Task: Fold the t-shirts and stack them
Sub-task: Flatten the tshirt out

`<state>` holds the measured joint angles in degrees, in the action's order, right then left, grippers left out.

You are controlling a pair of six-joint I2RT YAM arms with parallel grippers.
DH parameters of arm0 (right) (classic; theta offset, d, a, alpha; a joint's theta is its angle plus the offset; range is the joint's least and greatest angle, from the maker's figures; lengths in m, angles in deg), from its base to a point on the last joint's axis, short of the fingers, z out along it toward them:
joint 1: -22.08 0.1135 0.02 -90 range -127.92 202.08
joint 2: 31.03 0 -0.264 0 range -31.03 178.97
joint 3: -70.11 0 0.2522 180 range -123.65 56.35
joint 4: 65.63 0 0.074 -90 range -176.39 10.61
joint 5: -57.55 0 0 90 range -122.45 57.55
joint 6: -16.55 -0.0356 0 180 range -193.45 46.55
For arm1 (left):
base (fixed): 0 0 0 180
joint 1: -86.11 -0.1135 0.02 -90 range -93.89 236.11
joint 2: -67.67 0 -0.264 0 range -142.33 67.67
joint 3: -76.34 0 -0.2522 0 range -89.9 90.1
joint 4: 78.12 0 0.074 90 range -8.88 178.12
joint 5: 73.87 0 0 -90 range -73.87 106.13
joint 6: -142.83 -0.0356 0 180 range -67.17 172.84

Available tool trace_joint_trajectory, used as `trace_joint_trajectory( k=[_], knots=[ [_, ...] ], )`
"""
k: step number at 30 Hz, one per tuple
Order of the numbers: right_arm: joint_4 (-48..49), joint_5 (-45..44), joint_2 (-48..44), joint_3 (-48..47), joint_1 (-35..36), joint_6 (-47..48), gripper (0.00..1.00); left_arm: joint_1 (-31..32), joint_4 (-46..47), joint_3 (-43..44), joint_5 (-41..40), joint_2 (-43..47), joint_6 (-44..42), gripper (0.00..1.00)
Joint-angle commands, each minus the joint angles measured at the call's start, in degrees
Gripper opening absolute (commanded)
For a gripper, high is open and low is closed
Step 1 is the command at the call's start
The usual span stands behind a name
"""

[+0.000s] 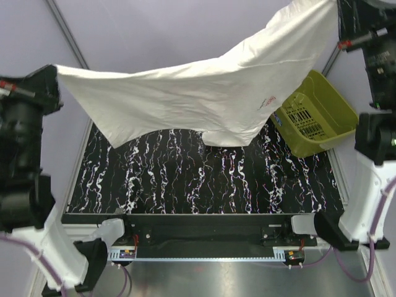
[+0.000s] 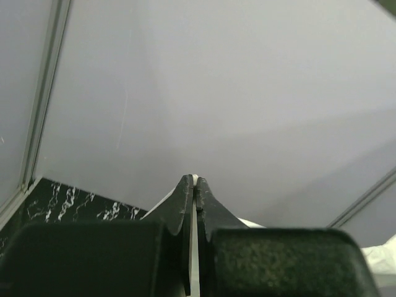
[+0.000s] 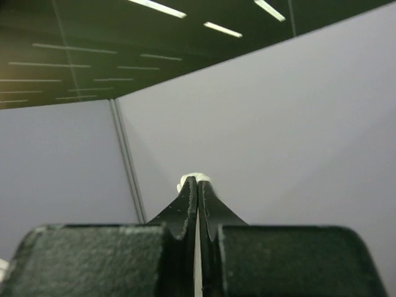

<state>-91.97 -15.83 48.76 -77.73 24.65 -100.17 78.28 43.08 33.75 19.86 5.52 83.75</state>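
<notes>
We have the t-shirt (image 1: 204, 93) hung in the air above the table (image 1: 185, 179). It stretches from one corner over the table's left edge up to a higher corner beyond its far right corner. The middle sags in a slack curve, and its lowest fold hangs just over the table's centre; we cannot tell whether it touches.

We judge it light, soft and limp. It will keep no shape of its own and will drape and crease wherever it lands. A thin pinch of cloth could slip free under a tug. Corners and hem edges are the places to hold, since gathered middle cloth would only bunch.

The table's marbled top beneath the shirt gives open room for laying it flat, out to its left and right edges. The green basket (image 1: 309, 114) sits tilted at the table's far right corner, under the raised end, and trailing cloth could catch its rim.

The left gripper (image 2: 194, 182) has its jaws pressed together on a sliver of white cloth. The right gripper (image 3: 197, 182) likewise pinches a small white tuft at its tips.
</notes>
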Motion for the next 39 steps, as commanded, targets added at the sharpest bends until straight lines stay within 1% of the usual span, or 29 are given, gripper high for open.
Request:
trace_joint_trajectory(
  k=[1,6,9,11,15,16,19,21,22,24,25,27,28,29,30,31,33,34,36,38,39],
  knots=[
    [9.84,1.39,-10.34,4.50,-0.20,0.88,0.00,-0.34,2.50,3.00,1.46,8.17,-3.58,0.00],
    [13.36,3.24,-20.70,9.89,-0.19,0.61,0.00,-0.25,2.85,0.98,0.76,15.64,-4.11,0.00],
    [14.07,3.94,-23.96,9.37,-0.19,0.79,0.00,0.19,3.29,1.15,-0.21,19.43,-4.02,0.00],
    [14.07,4.73,-24.59,7.53,-0.11,0.44,0.00,0.63,3.81,1.58,-0.65,21.36,-3.85,0.00],
    [14.51,4.74,-23.55,6.64,-0.02,-0.70,0.00,2.03,3.46,2.65,-2.40,21.90,-4.11,0.00],
    [15.03,5.08,-22.93,7.68,-0.11,-1.83,0.00,2.12,3.55,2.12,-2.76,21.90,-4.37,0.00],
    [17.75,6.05,-19.77,12.25,-0.02,-4.90,0.00,2.65,4.34,-3.32,-3.55,21.46,-5.51,0.00],
    [18.55,6.75,-16.44,13.93,-0.02,-6.41,0.00,2.74,5.13,-9.81,-6.09,21.28,-6.56,0.00],
    [19.69,7.28,-15.20,15.76,-0.02,-7.89,0.00,2.74,6.35,-15.32,-6.80,21.37,-6.83,0.00],
    [21.88,7.55,-11.26,19.80,-0.02,-9.57,0.00,2.65,8.11,-22.11,-9.07,21.54,-7.97,0.00],
    [22.77,7.72,-9.76,20.78,-0.11,-10.01,0.00,2.74,9.51,-29.10,-9.87,21.46,-8.50,0.00],
    [25.04,8.95,-4.83,24.80,-0.02,-11.16,0.00,2.74,11.37,-36.61,-12.33,20.84,-9.55,0.00],
    [27.15,9.13,-3.16,26.31,-0.11,-11.94,0.00,2.74,14.25,-44.30,-12.77,20.67,-10.17,0.00],
    [29.26,9.56,-1.41,28.15,-0.11,-12.47,0.00,2.74,15.75,-47.94,-13.48,20.49,-10.35,0.00],
    [30.84,10.00,1.92,31.22,-0.11,-12.57,0.00,2.74,16.73,-50.85,-16.53,19.53,-9.57,0.00],
    [33.21,10.27,3.69,32.82,-0.02,-13.00,0.00,2.74,19.87,-56.28,-17.17,18.83,-9.91,0.00],
    [37.43,10.71,8.53,37.28,0.07,-12.83,0.00,2.65,25.58,-61.40,-18.92,17.25,-10.61,0.00],
    [38.76,10.54,10.02,38.44,0.07,-13.18,0.00,2.65,27.79,-66.21,-19.45,14.98,-10.87,0.00],
    [40.95,11.06,15.29,40.03,0.42,-12.40,0.00,2.39,32.09,-69.93,-19.81,11.63,-10.79,0.00],
    [41.58,11.33,20.63,40.04,0.86,-11.08,0.00,1.95,34.74,-71.44,-19.29,5.92,-10.96,0.00],
    [42.28,12.20,22.50,39.43,0.86,-10.46,0.00,1.69,38.32,-72.23,-18.76,3.99,-11.14,0.00]
  ],
)
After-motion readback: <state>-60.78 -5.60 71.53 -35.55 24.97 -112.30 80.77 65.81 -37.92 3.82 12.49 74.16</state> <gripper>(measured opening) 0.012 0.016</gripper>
